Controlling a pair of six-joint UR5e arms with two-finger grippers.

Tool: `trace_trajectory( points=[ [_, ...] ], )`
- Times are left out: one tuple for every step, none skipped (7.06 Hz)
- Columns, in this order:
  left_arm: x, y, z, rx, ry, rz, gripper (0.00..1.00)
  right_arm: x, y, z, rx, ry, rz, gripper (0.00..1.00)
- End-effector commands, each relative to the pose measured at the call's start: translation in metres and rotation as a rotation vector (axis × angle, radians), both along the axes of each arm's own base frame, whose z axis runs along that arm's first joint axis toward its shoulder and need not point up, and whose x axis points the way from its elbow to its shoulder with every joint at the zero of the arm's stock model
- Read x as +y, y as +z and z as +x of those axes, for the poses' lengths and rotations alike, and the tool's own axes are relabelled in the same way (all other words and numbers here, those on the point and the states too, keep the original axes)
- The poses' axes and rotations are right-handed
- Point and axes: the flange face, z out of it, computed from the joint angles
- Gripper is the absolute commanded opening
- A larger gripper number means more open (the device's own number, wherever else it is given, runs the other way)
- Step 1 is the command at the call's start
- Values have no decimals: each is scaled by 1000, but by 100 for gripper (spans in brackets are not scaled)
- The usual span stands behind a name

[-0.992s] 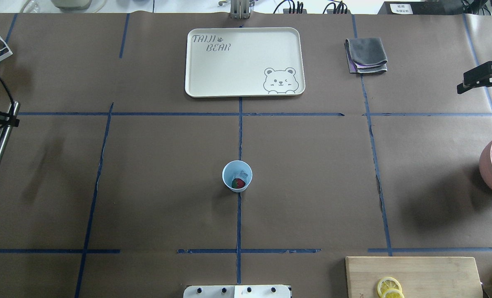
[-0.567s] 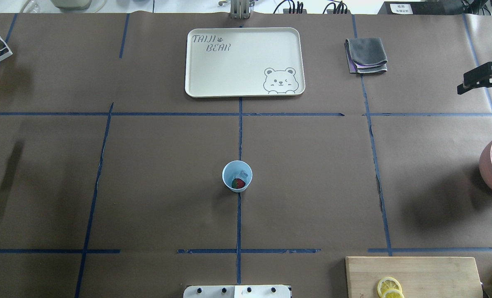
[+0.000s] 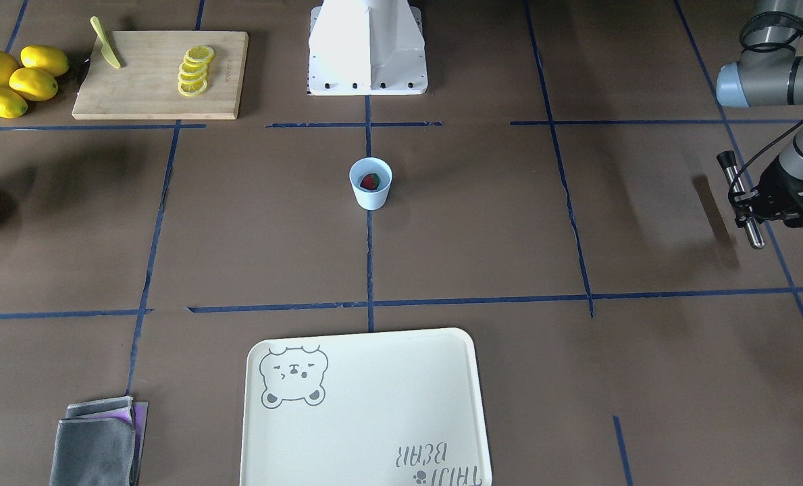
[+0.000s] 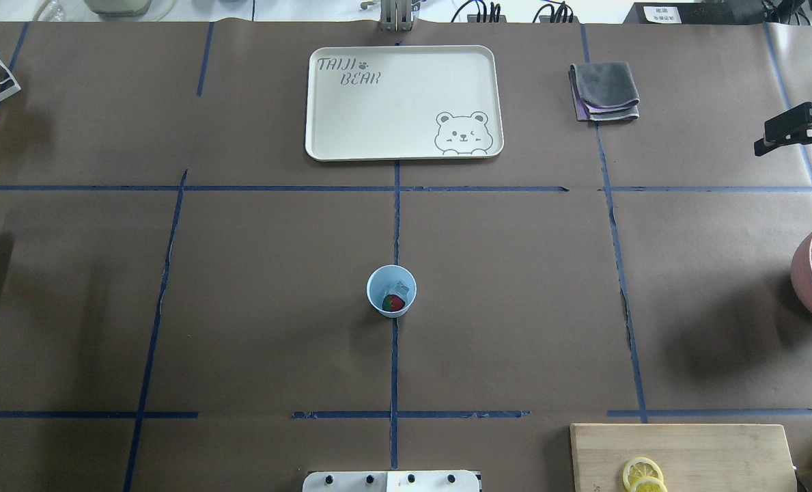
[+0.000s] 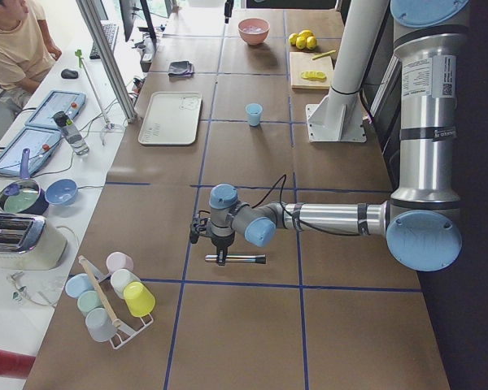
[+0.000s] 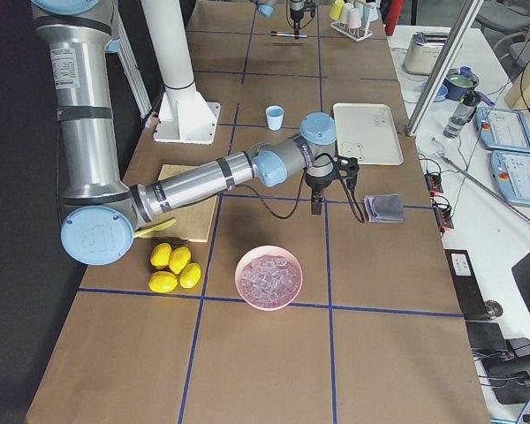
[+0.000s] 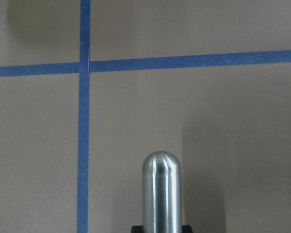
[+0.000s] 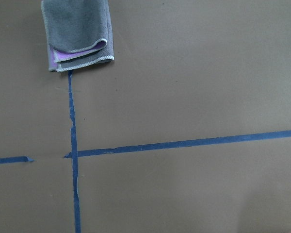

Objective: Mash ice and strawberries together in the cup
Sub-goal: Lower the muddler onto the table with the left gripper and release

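Note:
The pale-blue cup [image 4: 391,291] stands upright at the table's middle on a blue tape line, also visible in the front view [image 3: 371,183]. Inside it lie a red strawberry [image 4: 393,303] and a faint clear piece of ice [image 4: 399,286]. My left gripper [image 3: 756,206] is far off to the left side, shut on a metal muddler [image 3: 732,172] held level above the paper; its rounded tip [image 7: 162,194] shows at the bottom of the left wrist view. My right gripper [image 4: 764,140] hovers at the far right near the grey cloth, open, with nothing in it.
A cream bear tray [image 4: 324,137] lies at the back centre, with a folded grey cloth [image 4: 604,91] to its right. A pink bowl [image 4: 805,273] of ice sits at the right edge. A cutting board [image 4: 706,451] with lemon slices is near right. A mug rack [image 5: 110,292] stands far left.
My left arm has carried the muddler further left, almost out of the overhead view. The cup and the right arm have not moved.

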Motion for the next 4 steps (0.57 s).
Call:
trace_trajectory(
  points=[
    [0, 5, 2, -3, 6, -2, 0, 0, -1, 0, 0, 0, 1, 99],
    [-1, 5, 2, -3, 7, -1, 0, -1, -1, 0, -1, 0, 3, 99],
    [0, 9, 2, -9, 18, 1, 0, -1, -1, 0, -1, 0, 3, 99],
    [0, 15, 2, -12, 21, -3, 0, -1, -1, 0, -1, 0, 3, 99]
  ],
)
